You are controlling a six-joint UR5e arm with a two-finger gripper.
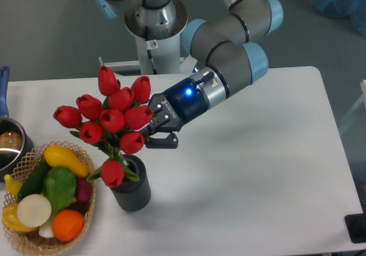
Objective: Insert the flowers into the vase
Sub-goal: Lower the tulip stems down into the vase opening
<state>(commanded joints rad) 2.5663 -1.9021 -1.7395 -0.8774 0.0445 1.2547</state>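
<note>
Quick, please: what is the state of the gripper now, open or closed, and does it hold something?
Gripper: closed on the flowers, holding the bunch with its stems down at the vase.

A grey metal arm of thick round tube segments (229, 50) with pale blue plastic caps (258, 62) at the joints. The wrist ends in a silver ring and a dark blue cylinder with a lit blue lamp (185, 92), then a black two-finger gripper (157, 131). A small label marks the silver base column (153, 43)
</note>
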